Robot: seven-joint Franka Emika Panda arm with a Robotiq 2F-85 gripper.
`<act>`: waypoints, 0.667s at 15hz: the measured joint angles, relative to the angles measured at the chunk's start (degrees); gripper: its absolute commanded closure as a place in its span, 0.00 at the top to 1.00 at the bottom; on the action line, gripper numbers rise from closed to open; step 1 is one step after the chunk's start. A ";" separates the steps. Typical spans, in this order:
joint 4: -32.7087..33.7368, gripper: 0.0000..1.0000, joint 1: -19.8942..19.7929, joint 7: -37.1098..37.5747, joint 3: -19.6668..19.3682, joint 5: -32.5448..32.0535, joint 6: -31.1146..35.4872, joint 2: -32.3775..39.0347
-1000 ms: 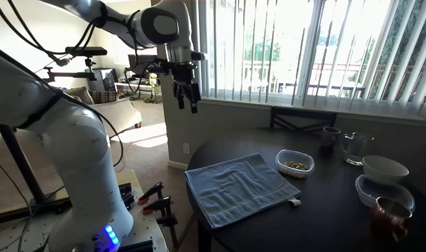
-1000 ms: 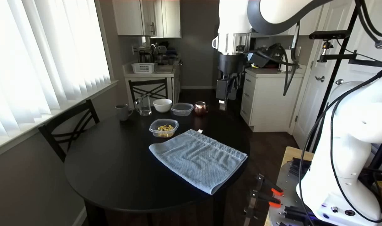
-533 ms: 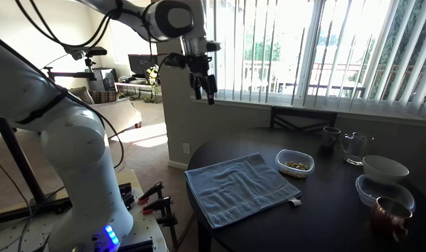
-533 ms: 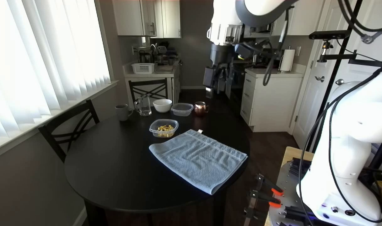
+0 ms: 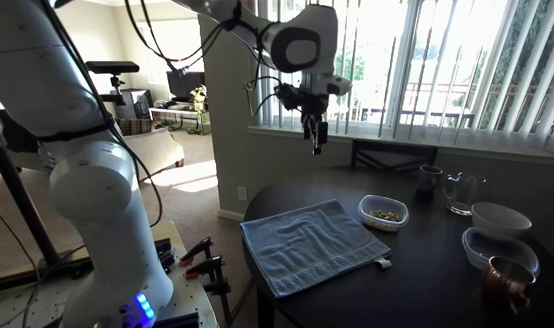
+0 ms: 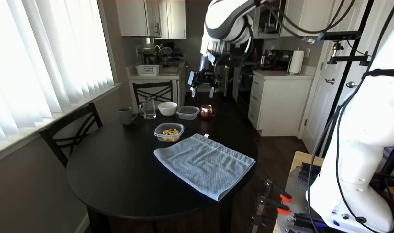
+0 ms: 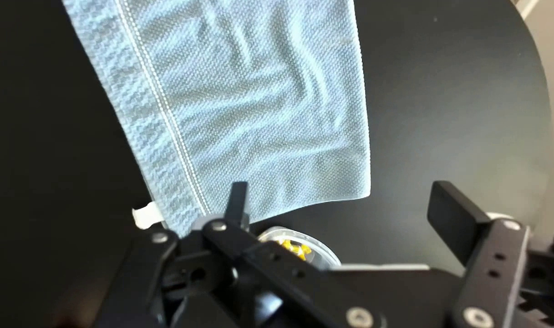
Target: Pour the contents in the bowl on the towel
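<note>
Clearly I'm pouring nothing yet: black jaws are hanging wide, empty; small yellow-brown bits [image 5: 383, 215] are sitting in the clear plastic bowl [image 5: 381, 203] just beside the ribbed blue-grey towel [image 6: 205, 165]; grasping, tipping remaining.

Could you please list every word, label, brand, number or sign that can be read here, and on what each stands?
None: no text can be read in any of the three views.
The white tag on the edge of the towel: no print can be made out.
The arm's base: its small marks are too small to read.
</note>
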 measured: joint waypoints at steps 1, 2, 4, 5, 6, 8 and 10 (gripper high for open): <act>0.55 1.00 -0.01 1.58 -0.13 1.40 2.53 3.37; 0.89 1.00 -0.08 3.39 -0.25 2.16 5.51 6.48; 1.12 1.00 -0.48 7.32 -0.73 2.43 11.92 11.85; 1.12 1.00 -0.68 9.15 -1.26 2.34 15.23 14.03; 1.10 1.00 -0.81 10.97 -2.03 1.73 18.66 15.85; 1.13 1.00 -1.00 13.17 -3.30 0.38 22.72 18.09; 1.17 1.00 -0.96 13.15 -3.25 0.38 22.63 18.26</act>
